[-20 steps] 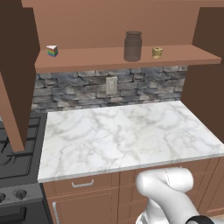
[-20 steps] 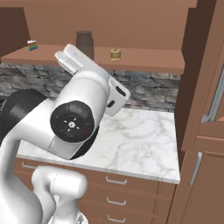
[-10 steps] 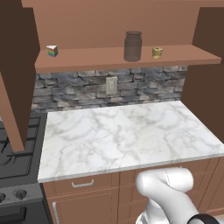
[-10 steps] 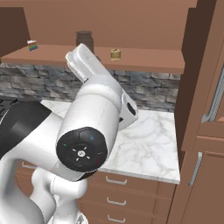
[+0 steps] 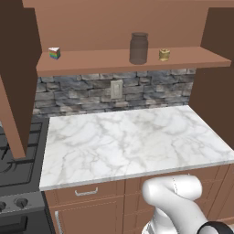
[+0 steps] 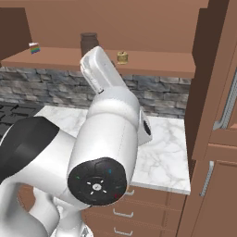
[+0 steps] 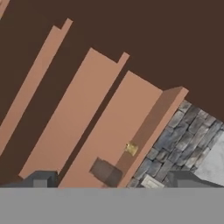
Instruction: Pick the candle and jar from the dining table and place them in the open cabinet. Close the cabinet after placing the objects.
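jar and candle both stand on the shelf of the open cabinet, candle just right of the jar, apart from it. small rainbow wedge sits far left on the same shelf. below: stone backsplash with an outlet, marble counter bare, drawers under it, stove at left. cabinet side panel stands at left, closed cabinet doors at right in the right base view. arm rises big in that view, covering part of the counter, its link reaching up in front of the shelf near the jar and candle. in the hand view the gripper has its tips spread wide, nothing between them, jar and candle on the shelf ahead.
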Available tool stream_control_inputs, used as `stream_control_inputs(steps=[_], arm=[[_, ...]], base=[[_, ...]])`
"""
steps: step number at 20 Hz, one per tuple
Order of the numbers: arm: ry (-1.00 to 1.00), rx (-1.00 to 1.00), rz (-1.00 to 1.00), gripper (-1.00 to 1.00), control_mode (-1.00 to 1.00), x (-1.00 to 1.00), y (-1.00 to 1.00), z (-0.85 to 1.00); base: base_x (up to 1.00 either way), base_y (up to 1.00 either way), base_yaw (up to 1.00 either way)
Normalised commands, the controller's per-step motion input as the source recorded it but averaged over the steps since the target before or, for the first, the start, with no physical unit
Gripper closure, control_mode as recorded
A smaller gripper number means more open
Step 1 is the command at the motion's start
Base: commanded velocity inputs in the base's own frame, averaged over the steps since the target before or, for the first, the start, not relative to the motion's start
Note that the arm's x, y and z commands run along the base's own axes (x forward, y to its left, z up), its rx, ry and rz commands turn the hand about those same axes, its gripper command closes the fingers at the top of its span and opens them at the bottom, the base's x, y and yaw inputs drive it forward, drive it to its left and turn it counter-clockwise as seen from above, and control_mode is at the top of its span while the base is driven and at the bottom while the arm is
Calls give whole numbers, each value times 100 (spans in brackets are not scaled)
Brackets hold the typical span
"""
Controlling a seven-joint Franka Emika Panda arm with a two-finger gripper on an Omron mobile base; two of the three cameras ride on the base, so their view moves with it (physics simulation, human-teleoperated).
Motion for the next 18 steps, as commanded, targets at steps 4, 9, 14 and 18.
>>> stream_control_inputs(steps=[4,9,14,18], arm=[[-13,9,-4,-100,-100,-9,-7,0],[-16,6,-9,-100,-100,-14,0,0],[-16,7,-16,-100,-100,-6,0,0],[-11,10,-16,-100,-100,-11,-3,0]], base=[[0,0,0],[0,0,0],[0,0,0],[0,0,0]])
